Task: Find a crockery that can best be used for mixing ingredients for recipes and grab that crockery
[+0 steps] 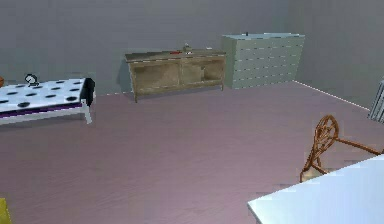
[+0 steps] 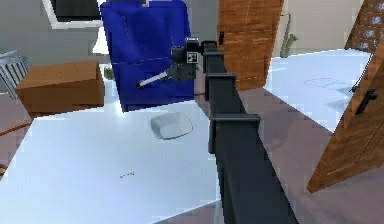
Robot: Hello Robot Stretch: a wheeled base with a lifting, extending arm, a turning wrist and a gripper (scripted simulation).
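Grey walls (image 1: 90,30) and mauve floor (image 1: 180,140), spotted-covered bed (image 1: 45,97) set at the forward view's left, wooden sideboard (image 1: 175,72) and pale dresser (image 1: 262,58) placed against the far wall, wooden chair (image 1: 318,152) beside a white table (image 1: 330,200), what may be a blue armchair (image 2: 145,50) set at its far edge, wooden door (image 2: 250,40) beyond.

No legible text, number or sign; unreadable black marks on white squares (image 2: 180,71) of the arm (image 2: 238,140).

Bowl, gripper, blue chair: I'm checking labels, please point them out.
bowl (image 2: 171,126), arm side view, its white middle.
gripper (image 2: 148,81), arm side view, between fingertips.
blue chair (image 2: 135,40), arm side view, its backrest.
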